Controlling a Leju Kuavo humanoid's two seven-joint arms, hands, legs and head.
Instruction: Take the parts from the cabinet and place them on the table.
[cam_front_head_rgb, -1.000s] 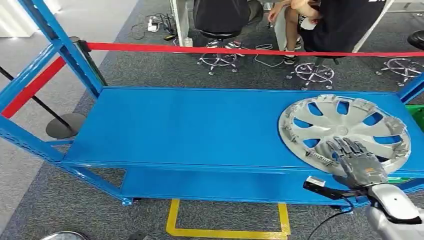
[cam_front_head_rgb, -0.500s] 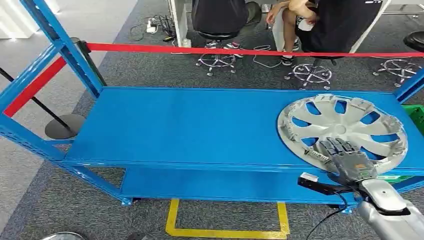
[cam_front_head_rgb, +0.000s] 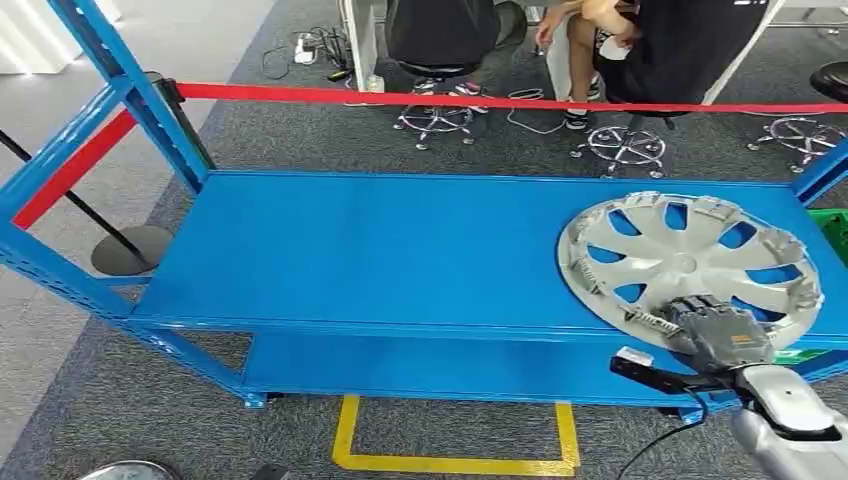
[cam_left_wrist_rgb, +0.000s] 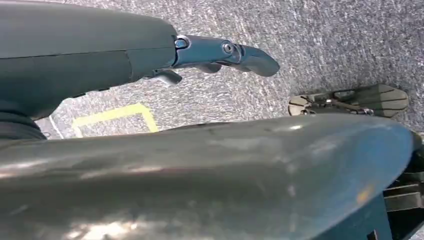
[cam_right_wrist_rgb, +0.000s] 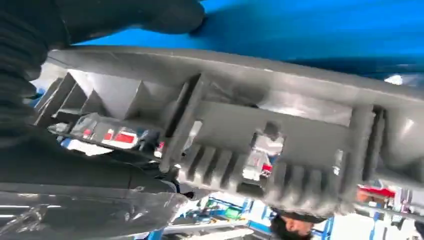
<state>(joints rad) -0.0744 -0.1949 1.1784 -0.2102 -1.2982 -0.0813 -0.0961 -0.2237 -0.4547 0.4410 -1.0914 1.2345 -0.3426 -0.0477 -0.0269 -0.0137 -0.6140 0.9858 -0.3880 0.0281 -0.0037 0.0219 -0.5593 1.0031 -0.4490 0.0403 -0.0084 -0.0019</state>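
Fingers of the right hand (cam_front_head_rgb: 722, 332) curl over the near rim of the hubcap (cam_front_head_rgb: 690, 260), which lies flat at the right end of the blue shelf (cam_front_head_rgb: 380, 250). Confirm the rim grip is firm, then lift it level so the far edge clears the shelf without dragging.

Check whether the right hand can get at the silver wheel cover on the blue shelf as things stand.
Probably yes: the right hand is already on the near rim of the wheel cover, fingers curled over it, nothing between them on the blue shelf.
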